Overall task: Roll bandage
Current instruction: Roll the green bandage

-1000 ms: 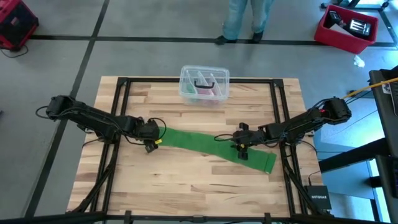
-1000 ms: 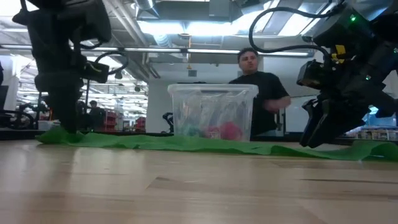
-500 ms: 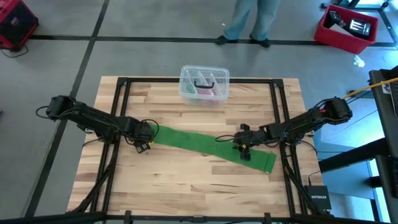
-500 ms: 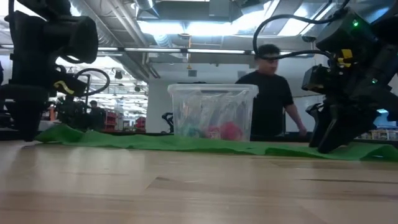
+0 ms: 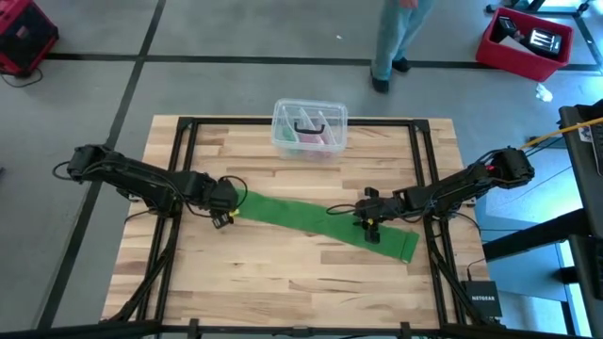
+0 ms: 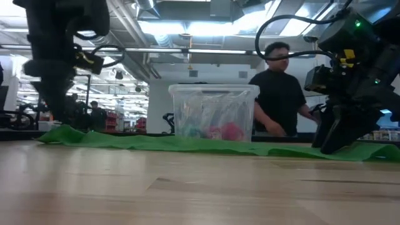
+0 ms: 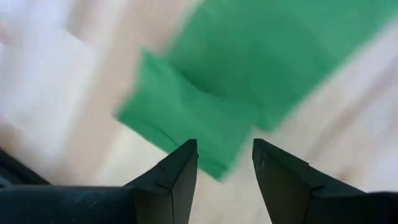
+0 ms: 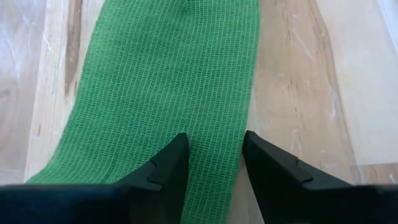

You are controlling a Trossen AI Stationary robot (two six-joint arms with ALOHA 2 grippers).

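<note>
A: Bandage (image 5: 311, 217): bright green, fine woven grid in the close view. Tabletop (image 5: 283, 273): pale wood strips, dark frame rails.

B: Clear box (image 5: 309, 127): pink and dark contents, some green perhaps; hard to tell through the plastic. Both arms black; yellow tag by the left end effector (image 5: 229, 213). Person (image 6: 278, 94) behind: black shirt.

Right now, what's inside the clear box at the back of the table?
The clear box holds pink and dark items, plus something greenish; its cloudy walls hide what exactly they are.
</note>
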